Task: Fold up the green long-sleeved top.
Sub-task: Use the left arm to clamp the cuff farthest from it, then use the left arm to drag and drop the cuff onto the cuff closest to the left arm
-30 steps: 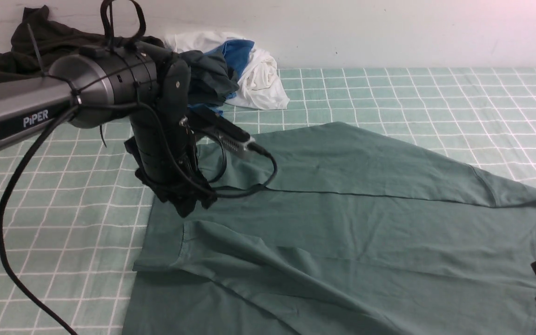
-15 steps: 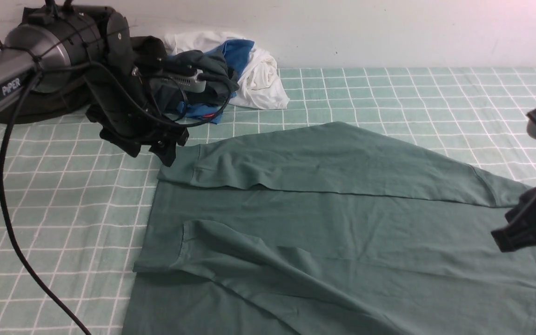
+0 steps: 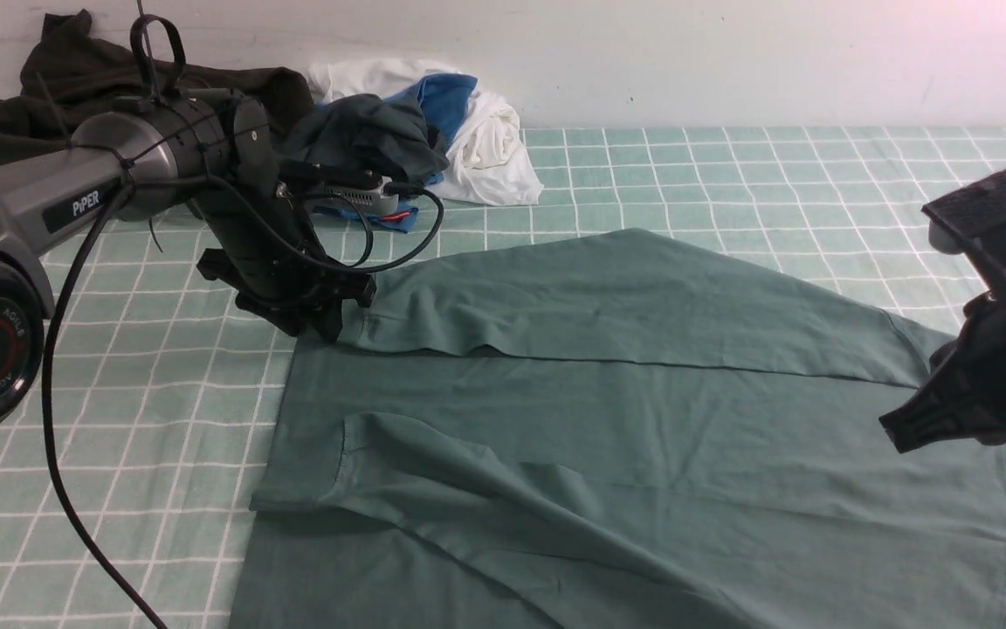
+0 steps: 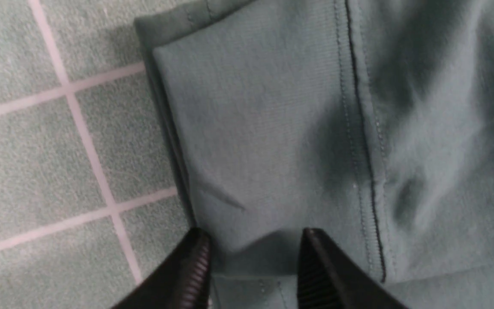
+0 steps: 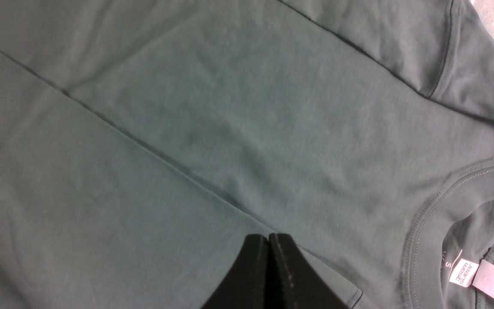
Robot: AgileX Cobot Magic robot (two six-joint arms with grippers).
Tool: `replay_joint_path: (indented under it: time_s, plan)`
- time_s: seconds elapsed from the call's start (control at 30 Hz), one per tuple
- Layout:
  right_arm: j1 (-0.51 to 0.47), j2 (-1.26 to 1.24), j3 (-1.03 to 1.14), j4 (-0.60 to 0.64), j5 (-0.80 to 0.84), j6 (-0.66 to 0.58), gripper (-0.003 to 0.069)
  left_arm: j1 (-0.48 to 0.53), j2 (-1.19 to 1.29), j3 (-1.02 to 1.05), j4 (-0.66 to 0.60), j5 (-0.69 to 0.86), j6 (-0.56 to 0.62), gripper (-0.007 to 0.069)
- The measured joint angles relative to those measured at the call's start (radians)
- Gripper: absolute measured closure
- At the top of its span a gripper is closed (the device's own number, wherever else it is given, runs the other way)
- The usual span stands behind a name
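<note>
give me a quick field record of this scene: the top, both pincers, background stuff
top: green long-sleeved top flat on checked cloth, near sleeve and far sleeve folded across the body
left: left pincer open, at the far sleeve's cuff
right: right pincer shut, empty, above the top near the collar
background: dark garment, white and blue cloth by the wall

The matt, finely knitted cloth of the large sage-green long-sleeved top [image 3: 643,419] lay soft, its seams stitched in dark thread. Under the top, the pale green checked table cloth [image 3: 730,175] looked fuzzy and felt-like. At the top's cuff [image 4: 251,107], the left gripper [image 4: 253,234] showed ridged black plastic fingers [image 4: 193,270]; its grey arm casing [image 3: 5,218] gleamed smooth.
</note>
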Motion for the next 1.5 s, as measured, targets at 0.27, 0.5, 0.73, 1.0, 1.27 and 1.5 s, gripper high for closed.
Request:
replay_joint_path:
  time_s: [0.27,0.5,0.73,1.0,1.27,1.5]
  plan:
    - [0.0,0.0,0.0,0.0,0.007,0.0,0.0673,0.0,0.002,0.0,0.001,-0.002,0.0,0.0566]
    - [0.0,0.0,0.0,0.0,0.007,0.0,0.0673,0.0,0.002,0.0,0.0,-0.002,0.0,0.0618]
    - [0.0,0.0,0.0,-0.001,0.007,0.0,0.0673,0.0,-0.073,0.0,-0.001,0.004,0.001,0.0618]
    - [0.0,0.0,0.0,-0.003,-0.001,-0.001,0.0673,0.0,-0.233,0.051,-0.019,0.122,0.003,0.0618]
    - [0.0,0.0,0.0,-0.004,-0.001,-0.008,0.0673,0.0,-0.497,0.445,-0.138,0.116,0.024,0.0618]
    - [0.0,0.0,0.0,0.014,-0.001,-0.011,0.0673,-0.066,-0.803,0.901,-0.173,0.002,0.047,0.0618]
